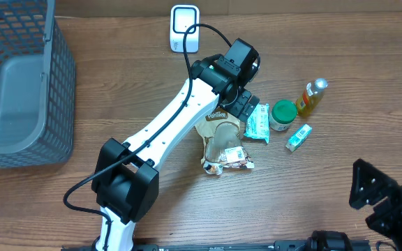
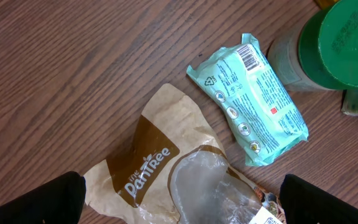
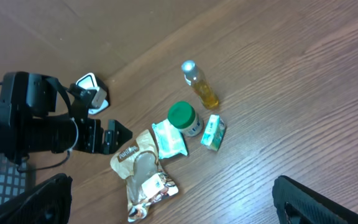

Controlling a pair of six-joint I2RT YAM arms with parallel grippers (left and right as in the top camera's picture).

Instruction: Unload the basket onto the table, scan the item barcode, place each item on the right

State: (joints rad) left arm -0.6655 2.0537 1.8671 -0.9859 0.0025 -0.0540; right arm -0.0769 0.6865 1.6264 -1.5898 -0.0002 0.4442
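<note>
- Brown wood-grain table [image 1: 340, 56] fills the overhead view, with a grey mesh basket [image 1: 19, 84] at its far left edge and a white scanner [image 1: 184, 28] standing upright at the top centre.
- The left gripper [image 1: 246, 104] hangs over a cluster of goods, its jaws spread wide and holding nothing.
- Just under it lie a brown paper pouch [image 1: 222, 143] and, just off the pouch's right side, a teal packet [image 1: 258, 123]. The packet is well apart from the scanner.
- Right of the packet stands a green-lidded jar [image 1: 283, 115]. A bottle of yellow liquid [image 1: 311, 96] lies beyond it, and a small teal box [image 1: 299, 137] lies below it.
- The right gripper [image 1: 386, 202] sits at the bottom right corner, far from the goods, fully open and empty.
- Left wrist view: both black fingers [image 2: 42, 199] show only at the lower corners, wide apart, touching nothing.
- The teal packet [image 2: 253, 99] lies flat and slanted, its barcode [image 2: 248, 57] facing up at the upper end. Its lower end is just beside the pouch [image 2: 166, 168], and the jar [image 2: 347, 40] is close to its upper right.
- Right wrist view: the right gripper's fingers [image 3: 30, 199] frame the bottom corners, spread apart with nothing held between them.
- From here the teal packet [image 3: 169, 140] lies between the pouch [image 3: 142, 171] and the jar [image 3: 184, 118], with the left gripper [image 3: 114, 137] just to its left and the scanner [image 3: 91, 92] further off.
</note>
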